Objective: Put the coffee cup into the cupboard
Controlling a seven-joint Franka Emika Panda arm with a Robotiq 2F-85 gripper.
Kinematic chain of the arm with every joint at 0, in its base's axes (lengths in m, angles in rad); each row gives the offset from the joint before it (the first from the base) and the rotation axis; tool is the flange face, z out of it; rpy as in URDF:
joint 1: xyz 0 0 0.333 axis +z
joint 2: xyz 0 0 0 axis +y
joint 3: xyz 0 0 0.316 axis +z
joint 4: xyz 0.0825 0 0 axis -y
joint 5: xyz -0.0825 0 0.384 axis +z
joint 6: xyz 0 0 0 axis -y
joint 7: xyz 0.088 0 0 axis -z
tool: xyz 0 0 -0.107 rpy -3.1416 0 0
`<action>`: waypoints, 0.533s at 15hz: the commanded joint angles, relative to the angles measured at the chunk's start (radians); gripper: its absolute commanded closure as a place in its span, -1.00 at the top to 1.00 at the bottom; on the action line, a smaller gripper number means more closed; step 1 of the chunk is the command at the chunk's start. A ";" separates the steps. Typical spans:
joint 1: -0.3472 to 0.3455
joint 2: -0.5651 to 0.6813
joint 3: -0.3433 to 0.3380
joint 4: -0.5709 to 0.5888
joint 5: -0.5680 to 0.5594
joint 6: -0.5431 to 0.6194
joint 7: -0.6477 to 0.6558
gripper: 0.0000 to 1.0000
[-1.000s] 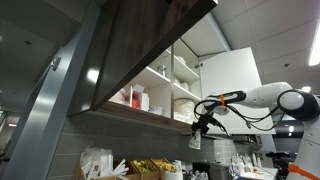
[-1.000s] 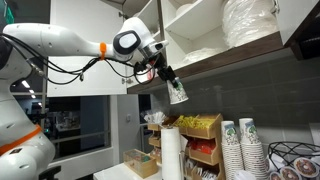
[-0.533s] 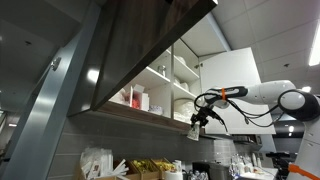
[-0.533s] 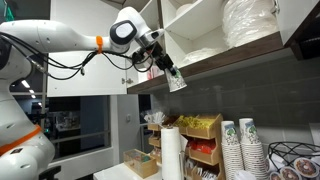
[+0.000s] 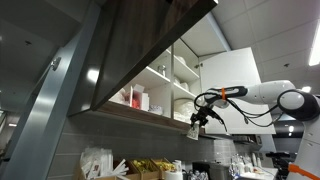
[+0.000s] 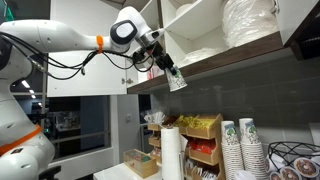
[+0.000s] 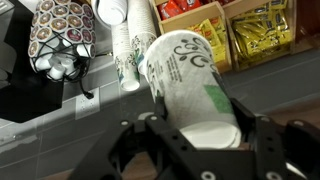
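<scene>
My gripper (image 6: pixel 166 70) is shut on a white paper coffee cup (image 6: pixel 177 81) with a green logo, held tilted just in front of the lower edge of the cupboard (image 6: pixel 215 58). In the wrist view the coffee cup (image 7: pixel 190 75) fills the middle, clamped between the two black fingers of my gripper (image 7: pixel 195 135). In an exterior view the gripper (image 5: pixel 197 122) and cup (image 5: pixel 194 132) hang below the cupboard's dark wood-grain front (image 5: pixel 130 50), next to its white inner shelves (image 5: pixel 165 75) and open white door (image 5: pixel 232 70).
Stacks of white plates (image 6: pixel 248 22) and bowls (image 6: pixel 200 55) sit on the cupboard shelves. Below are stacks of paper cups (image 6: pixel 240 148), a tall cup stack (image 6: pixel 170 152), snack boxes (image 6: pixel 200 135) and a rack of coffee pods (image 7: pixel 60 40) on the counter.
Over the past second the gripper rose with the cup from below the cupboard's bottom edge up to its level. Nothing has moved in the last half second.
</scene>
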 commanded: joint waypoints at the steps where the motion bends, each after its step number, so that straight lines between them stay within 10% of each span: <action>1: 0.052 0.004 -0.048 0.095 0.045 -0.028 -0.064 -0.24; 8: 0.111 0.014 -0.100 0.254 0.087 -0.011 -0.180 -0.24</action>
